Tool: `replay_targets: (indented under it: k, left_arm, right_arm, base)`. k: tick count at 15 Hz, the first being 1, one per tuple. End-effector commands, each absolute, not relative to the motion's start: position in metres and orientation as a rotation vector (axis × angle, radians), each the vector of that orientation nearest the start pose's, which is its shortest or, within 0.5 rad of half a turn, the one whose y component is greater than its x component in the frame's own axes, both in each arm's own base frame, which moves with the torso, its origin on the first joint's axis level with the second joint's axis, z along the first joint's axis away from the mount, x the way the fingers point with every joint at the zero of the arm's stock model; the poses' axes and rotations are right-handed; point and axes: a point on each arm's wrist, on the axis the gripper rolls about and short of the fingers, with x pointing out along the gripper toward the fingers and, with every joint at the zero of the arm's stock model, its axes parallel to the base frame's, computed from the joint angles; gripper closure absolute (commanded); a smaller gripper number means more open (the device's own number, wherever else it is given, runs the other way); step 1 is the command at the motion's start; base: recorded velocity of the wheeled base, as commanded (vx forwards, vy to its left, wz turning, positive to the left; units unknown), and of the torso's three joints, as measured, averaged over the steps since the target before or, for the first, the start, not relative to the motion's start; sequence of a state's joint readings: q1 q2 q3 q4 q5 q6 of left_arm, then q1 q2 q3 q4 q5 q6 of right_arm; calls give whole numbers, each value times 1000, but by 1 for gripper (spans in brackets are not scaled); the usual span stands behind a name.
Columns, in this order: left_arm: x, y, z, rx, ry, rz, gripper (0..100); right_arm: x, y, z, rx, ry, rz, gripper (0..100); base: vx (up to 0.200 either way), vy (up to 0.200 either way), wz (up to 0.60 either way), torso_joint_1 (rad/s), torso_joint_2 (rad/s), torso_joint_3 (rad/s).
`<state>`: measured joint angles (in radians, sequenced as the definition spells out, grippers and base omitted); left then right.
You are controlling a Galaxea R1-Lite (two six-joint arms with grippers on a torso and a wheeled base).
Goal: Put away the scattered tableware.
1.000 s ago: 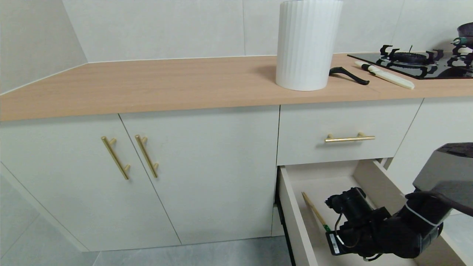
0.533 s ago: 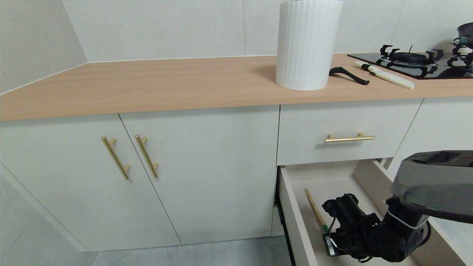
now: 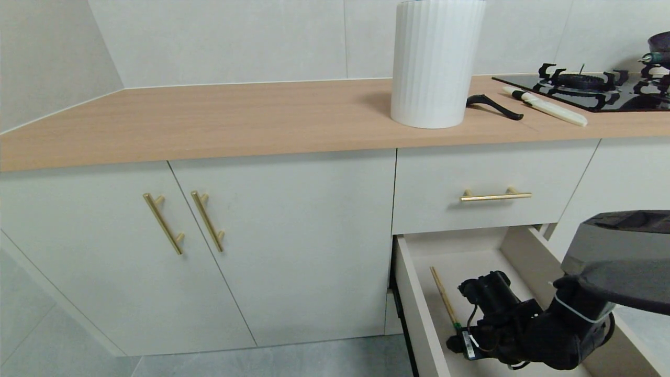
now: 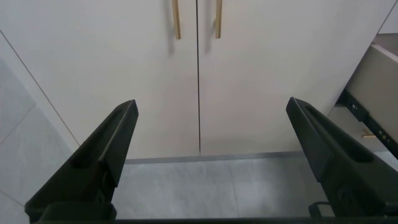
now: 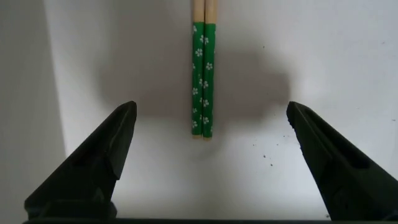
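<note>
Update: over the last second the right arm has been dropping deeper and shifting toward the open drawer's (image 3: 413, 293) left wall, and now it's easing off a touch. The green-tipped chopsticks (image 3: 444, 296) are lying flat on the drawer floor as a pair, close to that left wall, and nothing is touching them. So I'm reading this as the release being done and this item being put away.

The right gripper (image 5: 210, 111) is hanging low inside the drawer, wrist pointing down, jaws spread wide with the chopsticks' decorated ends sitting between them and clear of both fingers. The forearm is reaching in from the drawer's right side.

The left gripper (image 4: 211, 109) is also gaping and holding nothing, parked low and facing the cabinet doors (image 4: 199, 62).

A white knife (image 3: 547, 107) and a black-handled utensil (image 3: 494, 106) are sitting on the countertop (image 3: 235, 118), so I'm expecting more trips.
</note>
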<state>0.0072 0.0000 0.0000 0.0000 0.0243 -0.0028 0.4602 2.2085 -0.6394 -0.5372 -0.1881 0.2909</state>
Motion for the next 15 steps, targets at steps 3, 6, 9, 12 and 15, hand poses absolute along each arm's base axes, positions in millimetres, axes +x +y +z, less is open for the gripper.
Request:
replay_targets:
  k: [3,6,9,12,15]
  left_arm:
    - [-23,0,76,-3,-2,32,0]
    - [-23,0,76,-3,-2,32,0]
    - [-23,0,75,-3,0,34,0]
    - [-23,0,75,-3,0,32,0]
    - [-23,0,75,-3,0,32,0]
  right_arm:
    - [271,114,62,11,883,90,0]
    - [251,89,129,33,903,47,0]
    - [220,64,184,77,823,79,0]
    - [195,43,213,19,685,79,0]
    - [192,42,219,23,654,82,0]
  base:
    - [0,0,0,0,0,0]
    - [0,0,0,0,0,0]
    - [0,0,0,0,0,0]
    - [0,0,0,0,0,0]
    - [0,0,0,0,0,0]
